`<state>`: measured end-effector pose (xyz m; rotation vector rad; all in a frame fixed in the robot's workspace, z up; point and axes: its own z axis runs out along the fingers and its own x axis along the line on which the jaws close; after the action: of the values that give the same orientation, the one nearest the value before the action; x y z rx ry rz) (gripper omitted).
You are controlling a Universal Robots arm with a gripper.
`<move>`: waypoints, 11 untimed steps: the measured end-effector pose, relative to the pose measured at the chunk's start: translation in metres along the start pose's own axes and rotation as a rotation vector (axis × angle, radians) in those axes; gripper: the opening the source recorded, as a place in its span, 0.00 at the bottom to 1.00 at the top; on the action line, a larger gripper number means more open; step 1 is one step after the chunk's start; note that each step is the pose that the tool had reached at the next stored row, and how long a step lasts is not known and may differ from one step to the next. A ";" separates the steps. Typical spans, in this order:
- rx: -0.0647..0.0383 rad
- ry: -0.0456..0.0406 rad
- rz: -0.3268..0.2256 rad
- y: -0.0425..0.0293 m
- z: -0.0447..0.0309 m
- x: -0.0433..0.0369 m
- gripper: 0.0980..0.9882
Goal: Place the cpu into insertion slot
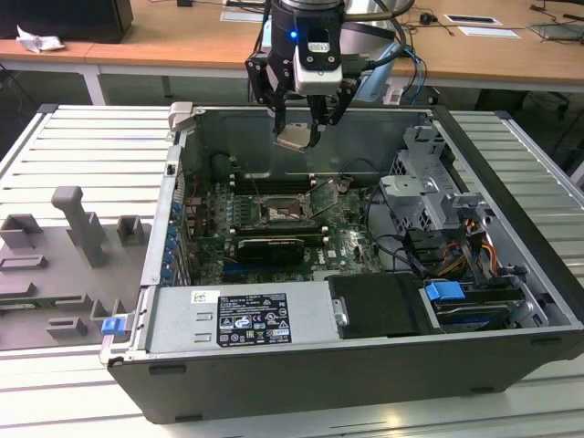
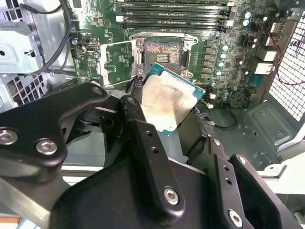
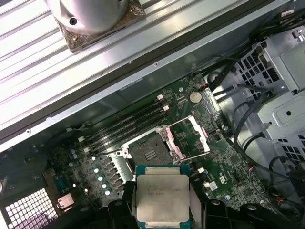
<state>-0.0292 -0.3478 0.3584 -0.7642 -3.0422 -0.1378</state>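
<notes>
My gripper (image 1: pixel 297 135) hangs above the open computer case, shut on the cpu (image 1: pixel 294 138), a small square chip with a silver-grey top. Both wrist views show the cpu (image 2: pixel 167 102) (image 3: pixel 162 198) clamped by its edges between the black fingers (image 2: pixel 138 129). The insertion slot (image 1: pixel 278 212) is a square black socket on the green board, well below the chip and apart from it. In both wrist views the insertion slot (image 2: pixel 163 51) (image 3: pixel 148 152) stands uncovered, with its metal frame (image 3: pixel 193 138) swung up to one side.
Long memory slots (image 1: pixel 274 182) run just behind the socket and a black graphics card (image 1: pixel 269 248) lies in front of it. A metal drive cage (image 1: pixel 424 196) with cables fills the exterior view's right. The power supply (image 1: pixel 242 319) sits at the front. Grey fixtures (image 1: pixel 78 228) stand outside the case.
</notes>
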 end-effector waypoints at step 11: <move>-0.003 -0.0118 0.139 -0.0001 0.0014 0.0000 0.49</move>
<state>-0.0292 -0.3478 0.3570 -0.9758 -2.9875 -0.1380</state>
